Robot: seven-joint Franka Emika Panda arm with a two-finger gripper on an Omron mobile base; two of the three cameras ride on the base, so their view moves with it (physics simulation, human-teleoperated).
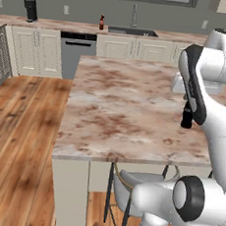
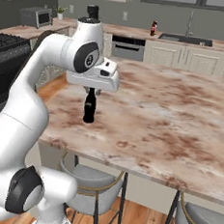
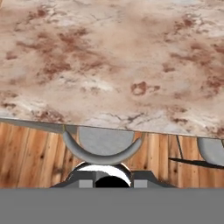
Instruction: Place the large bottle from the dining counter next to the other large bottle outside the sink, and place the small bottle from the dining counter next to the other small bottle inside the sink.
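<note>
A stool [image 2: 95,185] sat nearest, under the bench [image 2: 171,119]. The tool [image 2: 91,91] was closed round the neck of a dark bottle [image 2: 89,109] at the bench's edge; probably stiff, slick, light.

The worktop [image 1: 120,111] was polished beige marble mottled reddish-brown, the small bottle [image 2: 89,107] in the gripper glossy black like glass, the floor [image 1: 18,139] warm varnished wood planks, the stool [image 2: 90,180] smooth grey with a brass-toned metal rim, and the arm [image 2: 32,101] glossy white plastic.
</note>
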